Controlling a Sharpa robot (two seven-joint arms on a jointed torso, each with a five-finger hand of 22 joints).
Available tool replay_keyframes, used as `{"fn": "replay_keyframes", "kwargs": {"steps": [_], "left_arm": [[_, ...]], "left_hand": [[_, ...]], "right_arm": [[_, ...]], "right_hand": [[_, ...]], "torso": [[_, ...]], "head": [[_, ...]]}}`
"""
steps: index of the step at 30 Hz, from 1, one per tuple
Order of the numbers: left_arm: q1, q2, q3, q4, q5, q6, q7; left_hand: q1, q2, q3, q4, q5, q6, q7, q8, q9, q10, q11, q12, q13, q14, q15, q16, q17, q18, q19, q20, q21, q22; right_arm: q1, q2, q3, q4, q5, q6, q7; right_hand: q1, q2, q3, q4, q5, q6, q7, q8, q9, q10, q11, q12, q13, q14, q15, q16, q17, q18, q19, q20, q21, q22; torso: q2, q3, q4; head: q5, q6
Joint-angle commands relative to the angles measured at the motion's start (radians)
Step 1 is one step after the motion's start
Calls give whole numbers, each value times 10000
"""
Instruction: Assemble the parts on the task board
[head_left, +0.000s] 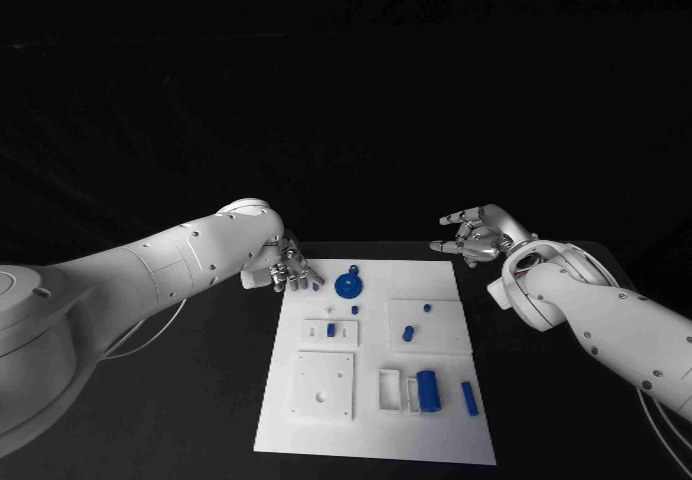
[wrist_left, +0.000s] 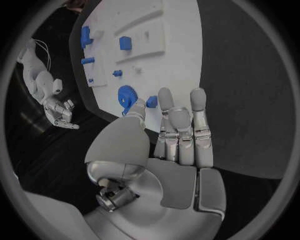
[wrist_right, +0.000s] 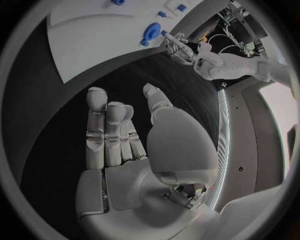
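Observation:
The white task board (head_left: 375, 440) lies in the middle of the black table. A blue gear (head_left: 348, 286) stands near its far edge, with a small blue peg (head_left: 316, 285) just left of it. My left hand (head_left: 289, 268) hovers at the board's far left corner, fingers stretched out and holding nothing. In the left wrist view its fingertips (wrist_left: 164, 95) reach close to the peg (wrist_left: 151, 101) and the gear (wrist_left: 127, 94). My right hand (head_left: 473, 235) is raised beyond the far right corner, off the board, open and empty (wrist_right: 125, 135).
Several more blue parts sit on the board: a thick cylinder (head_left: 427, 389) beside a white holder (head_left: 389, 388), a slim bar (head_left: 469, 396) and small pegs (head_left: 408, 333). A white square plate (head_left: 323, 384) lies near left. Black table surrounds the board.

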Motion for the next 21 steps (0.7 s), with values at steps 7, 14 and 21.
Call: {"fn": "replay_keyframes", "kwargs": {"steps": [7,14,21], "left_arm": [[-7,13,-3,65,174,196,26],[-9,0,-3,79,405,-228,99],[-9,23,-4,71,692,-452,192]], "left_hand": [[38,244,-48,-175,46,-36,10,43,-14,-91,7,58,2,-53,17,41,-32,-53,-64,24,-41,171],[210,653,-237,-534,78,-61,6,73,18,-92,1,62,-1,-44,13,50,-55,-52,-55,20,-45,170],[197,685,-312,-571,84,-71,10,76,22,-89,1,66,0,-40,13,52,-58,-54,-52,19,-45,171]], "right_arm": [[-5,58,6,-33,-155,19,41],[-5,70,6,-49,-155,35,29],[-5,89,6,-63,-153,47,25]], "right_hand": [[-22,-20,34,57,4,-52,12,-38,-3,-38,-40,23,-11,-16,-39,-61,-13,136,221,11,-45,390],[-22,-20,34,57,4,-52,12,-38,-3,-38,-40,23,-11,-16,-39,-61,-13,136,221,11,-45,390],[-16,-24,51,41,-15,-64,11,-39,-4,-41,-40,23,-12,-18,-38,-64,-13,136,220,12,-50,389]], "torso": [[6,-14,31],[6,-25,43],[7,-29,58]], "head": [[-38,-14],[-52,-16],[-63,-35]]}}
